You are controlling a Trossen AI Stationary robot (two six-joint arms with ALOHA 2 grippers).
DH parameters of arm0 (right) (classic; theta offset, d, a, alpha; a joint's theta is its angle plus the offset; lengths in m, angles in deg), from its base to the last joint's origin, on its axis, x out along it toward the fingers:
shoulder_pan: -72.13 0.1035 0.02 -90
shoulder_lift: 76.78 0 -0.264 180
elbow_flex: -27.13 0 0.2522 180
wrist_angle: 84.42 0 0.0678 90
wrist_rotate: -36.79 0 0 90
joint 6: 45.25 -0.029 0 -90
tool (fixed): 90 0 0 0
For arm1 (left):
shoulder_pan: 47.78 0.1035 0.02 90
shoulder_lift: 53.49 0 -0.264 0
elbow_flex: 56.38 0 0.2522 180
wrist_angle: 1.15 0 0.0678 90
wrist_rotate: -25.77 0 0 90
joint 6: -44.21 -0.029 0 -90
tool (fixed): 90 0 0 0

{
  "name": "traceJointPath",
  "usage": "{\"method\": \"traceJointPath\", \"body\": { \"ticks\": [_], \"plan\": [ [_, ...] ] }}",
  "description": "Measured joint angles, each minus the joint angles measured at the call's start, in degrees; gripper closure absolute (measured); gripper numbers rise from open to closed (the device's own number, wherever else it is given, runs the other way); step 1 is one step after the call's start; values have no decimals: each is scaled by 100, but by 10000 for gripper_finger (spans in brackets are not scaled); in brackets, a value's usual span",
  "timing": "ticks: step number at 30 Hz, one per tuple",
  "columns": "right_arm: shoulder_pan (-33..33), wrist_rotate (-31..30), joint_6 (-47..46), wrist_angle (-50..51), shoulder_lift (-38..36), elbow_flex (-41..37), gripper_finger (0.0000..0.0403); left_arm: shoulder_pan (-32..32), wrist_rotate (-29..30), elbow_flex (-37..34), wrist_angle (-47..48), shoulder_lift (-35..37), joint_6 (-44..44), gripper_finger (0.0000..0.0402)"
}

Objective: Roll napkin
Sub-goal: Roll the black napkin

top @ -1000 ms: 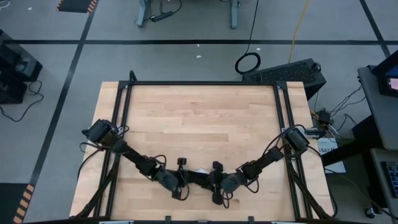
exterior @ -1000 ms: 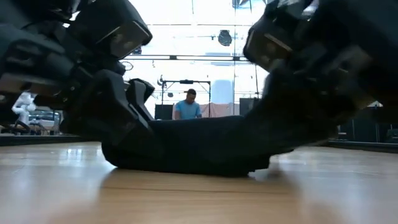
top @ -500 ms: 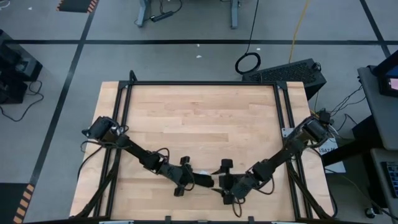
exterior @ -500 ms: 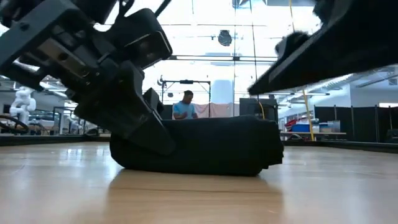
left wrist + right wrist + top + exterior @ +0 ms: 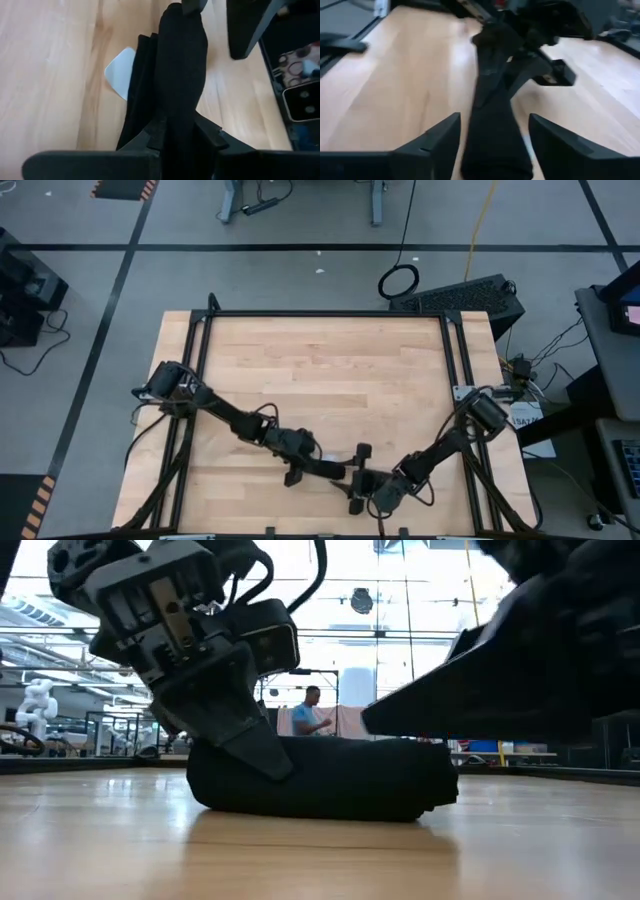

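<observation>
Near the front edge of the wooden worktop (image 5: 320, 370) I see the rolled black cloth napkin (image 5: 330, 778) lying left-to-right, left tool (image 5: 300, 467) pinching its left end, right tool (image 5: 362, 477) spread wide around its right end.

Hardly readable from above: the black soft cloth napkin, rolled (image 5: 333, 471), mostly buried under the two dark arms, only a sliver showing. Small white tag (image 5: 120, 77) half tucked beneath the cloth in the left wrist view, its far part hidden. Left tool (image 5: 181, 131) clamped on the roll there, fingertips sunk out of sight in the fabric. Right tool (image 5: 492, 131) blurred in its own wrist view, fingers cut off at the picture's bottom edge. At table height, right arm (image 5: 520, 660) a dark smear, cropped by top and right edges. Distant person (image 5: 312, 712) beyond the wooden table (image 5: 320, 850), too small for detail.
</observation>
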Motion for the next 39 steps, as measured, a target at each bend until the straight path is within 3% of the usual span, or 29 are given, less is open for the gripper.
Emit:
{"method": "traceJointPath", "body": {
  "ticks": [13,19,25,34,39],
  "plan": [
    [-232,5,-666,-242,215,4,342,248,-397,-7,-38,-7,496,343],
    [-319,257,-571,-585,215,7,396,248,-397,-7,-38,-7,496,343],
    [-494,653,-629,-633,263,9,397,248,-397,-7,-38,-7,494,343],
    [-590,788,-880,-543,386,12,402,245,-386,-26,-279,-16,297,342],
    [-588,792,-1081,-355,384,17,402,211,-347,-33,-461,-10,170,305]
  ]
}}
